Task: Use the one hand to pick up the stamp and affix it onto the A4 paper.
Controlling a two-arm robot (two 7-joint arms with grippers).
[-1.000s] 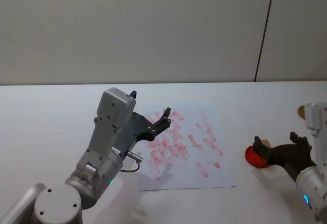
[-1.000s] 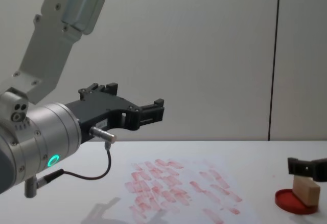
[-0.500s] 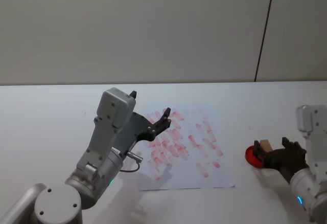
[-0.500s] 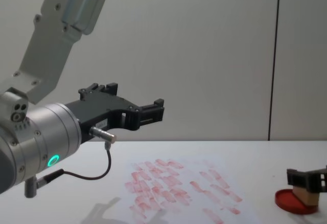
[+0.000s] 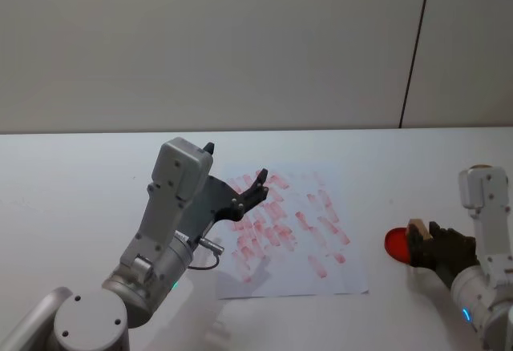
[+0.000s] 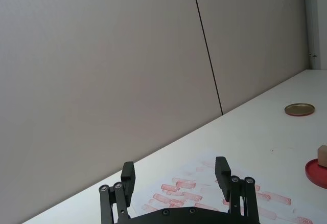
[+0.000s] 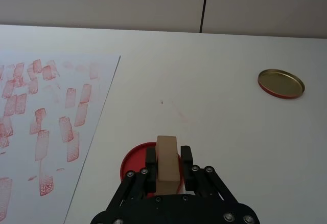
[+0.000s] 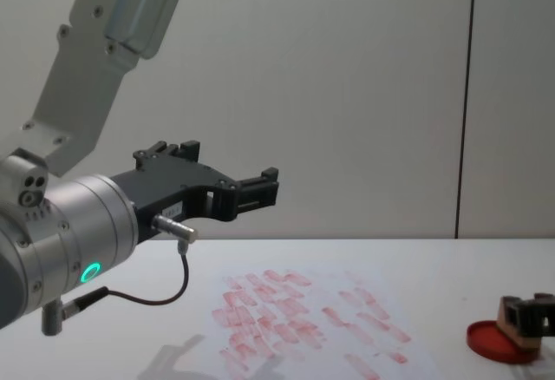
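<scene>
White table: stamp between right gripper's closing fingers, at red dish.

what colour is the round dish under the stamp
Plain red. The dish under the stamp shows best in the right wrist view.
</scene>
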